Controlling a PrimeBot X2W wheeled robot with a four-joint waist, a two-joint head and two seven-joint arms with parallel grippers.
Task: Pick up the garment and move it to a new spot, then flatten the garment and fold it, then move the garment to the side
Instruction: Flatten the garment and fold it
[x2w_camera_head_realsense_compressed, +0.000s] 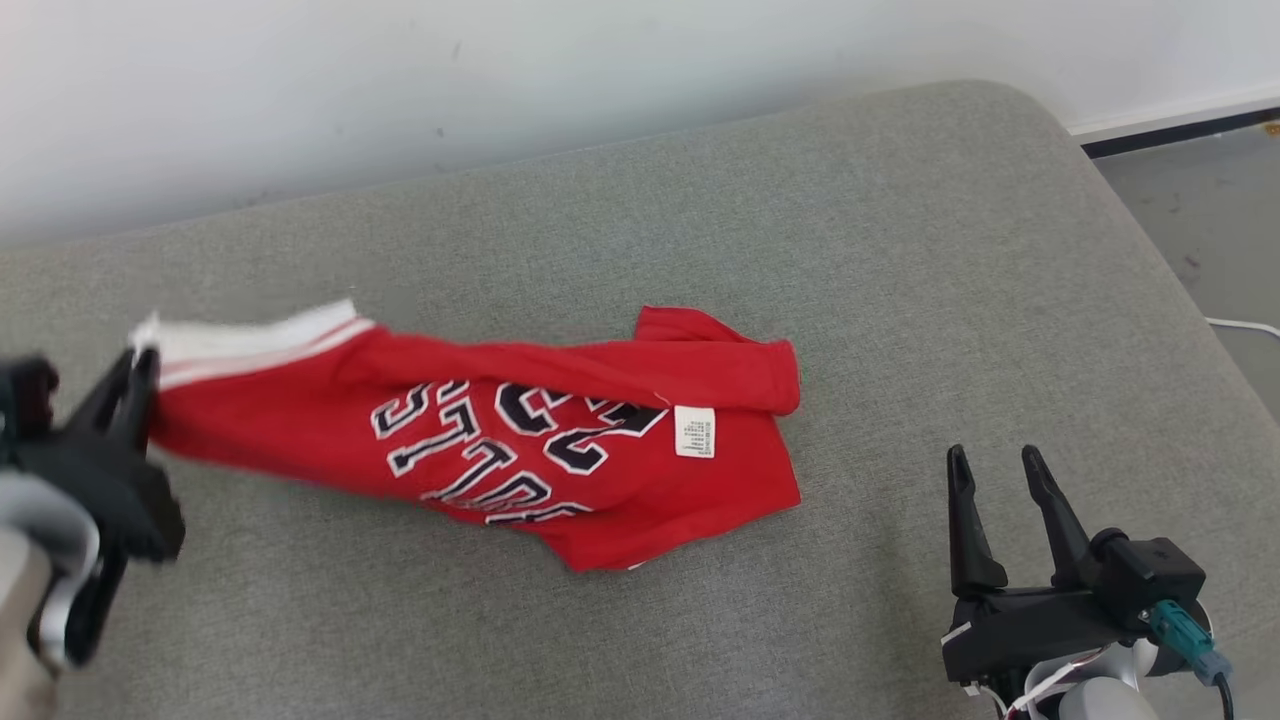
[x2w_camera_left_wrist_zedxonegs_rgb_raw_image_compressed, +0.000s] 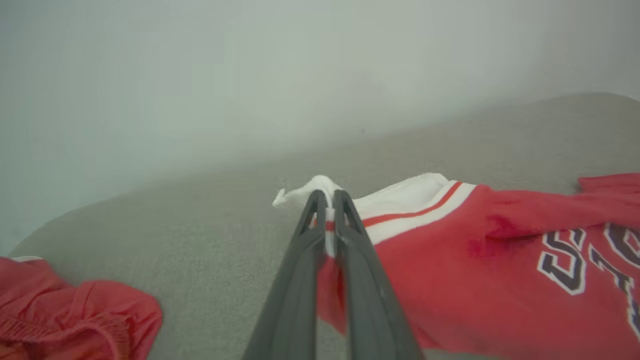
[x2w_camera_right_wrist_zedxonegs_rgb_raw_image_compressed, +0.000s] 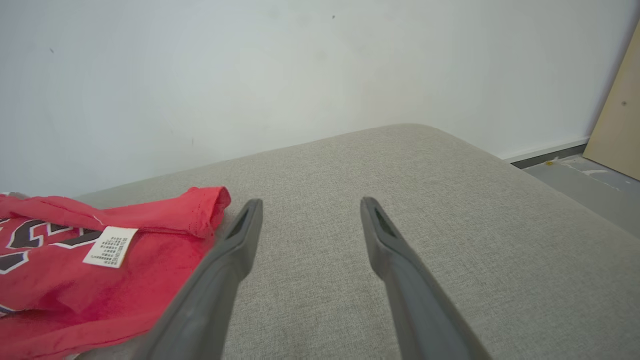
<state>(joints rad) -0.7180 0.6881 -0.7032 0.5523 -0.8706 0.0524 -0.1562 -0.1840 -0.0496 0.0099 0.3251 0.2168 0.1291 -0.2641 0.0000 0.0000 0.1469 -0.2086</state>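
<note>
One red jersey (x2w_camera_head_realsense_compressed: 560, 440): dark white-edged lettering, white striped hem, one white label (x2w_camera_head_realsense_compressed: 694, 431). It lies crumpled mid grey cushion (x2w_camera_head_realsense_compressed: 900, 250). Left gripper (x2w_camera_head_realsense_compressed: 143, 375) is clamped on the white hem. Right gripper (x2w_camera_head_realsense_compressed: 994, 460) has its fingers apart, near the label end. One other red cloth (x2w_camera_left_wrist_zedxonegs_rgb_raw_image_compressed: 75, 310) lies apart.

Rumpled red lettered garment (x2w_camera_head_realsense_compressed: 500, 440), white-trimmed, on cushion
</note>
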